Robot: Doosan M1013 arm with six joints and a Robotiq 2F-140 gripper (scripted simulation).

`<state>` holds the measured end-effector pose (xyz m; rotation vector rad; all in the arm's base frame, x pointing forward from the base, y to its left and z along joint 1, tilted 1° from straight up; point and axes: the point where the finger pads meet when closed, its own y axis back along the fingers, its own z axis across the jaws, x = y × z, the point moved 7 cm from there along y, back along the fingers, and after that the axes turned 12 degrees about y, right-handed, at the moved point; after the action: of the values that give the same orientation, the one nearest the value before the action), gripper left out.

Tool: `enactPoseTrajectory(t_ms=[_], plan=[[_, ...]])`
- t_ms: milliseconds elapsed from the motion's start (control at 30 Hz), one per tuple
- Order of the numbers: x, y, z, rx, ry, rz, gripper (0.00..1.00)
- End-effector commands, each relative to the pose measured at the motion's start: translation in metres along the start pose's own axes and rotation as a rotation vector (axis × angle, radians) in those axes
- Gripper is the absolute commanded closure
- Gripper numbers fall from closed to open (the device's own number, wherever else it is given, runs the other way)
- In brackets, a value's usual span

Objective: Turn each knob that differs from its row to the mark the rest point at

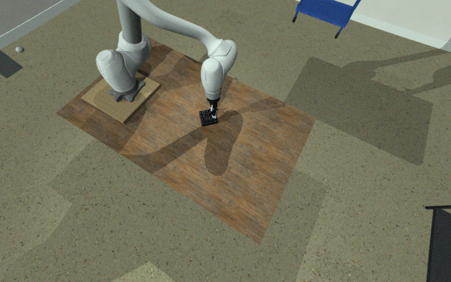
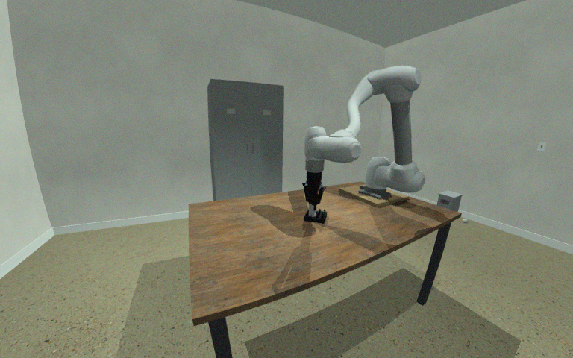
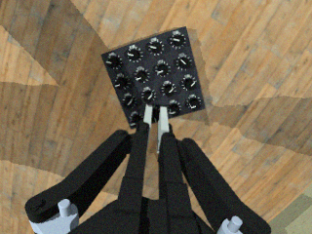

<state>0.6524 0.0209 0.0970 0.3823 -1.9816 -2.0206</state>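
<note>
The black knob box [image 1: 204, 119] [image 2: 321, 218] [image 3: 148, 60] stands on the table, turned a little in the wrist view. My gripper [image 1: 214, 114] [image 2: 312, 212] [image 3: 155, 115] points down with its fingers nearly together. It is shut on a knob in the row closest to it, second from the left in the wrist view. The fingertips hide most of that knob and its line. One knob [image 3: 183, 61] in the third row away has a diagonal line, unlike the more level lines to its left. The printed names and the socket cannot be made out.
The wooden table top [image 1: 252, 159] [image 2: 236, 253] carries the arm's base on a light board [image 1: 123, 114] [image 2: 382, 203]. Other knobs stand close around my fingertips. A grey cabinet [image 2: 247, 139] stands beyond the table, and a blue cart [image 1: 326, 11] stands on the floor.
</note>
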Motion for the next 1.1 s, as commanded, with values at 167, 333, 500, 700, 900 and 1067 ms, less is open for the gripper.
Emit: enactPoseTrajectory(t_ms=[167, 333, 500, 700, 900, 1067], plan=[[-0.0001, 0.0001, 0.0002, 0.003, -0.162, 0.001, 0.95], [-0.0001, 0.0001, 0.0002, 0.003, -0.296, 0.001, 0.95], [-0.0001, 0.0001, 0.0002, 0.003, -0.431, 0.001, 0.95], [-0.0001, 0.0001, 0.0002, 0.003, -0.537, 0.0, 0.95], [-0.0001, 0.0001, 0.0002, 0.003, -0.688, 0.0, 0.95], [-0.0001, 0.0001, 0.0002, 0.003, -0.803, 0.0, 0.95]])
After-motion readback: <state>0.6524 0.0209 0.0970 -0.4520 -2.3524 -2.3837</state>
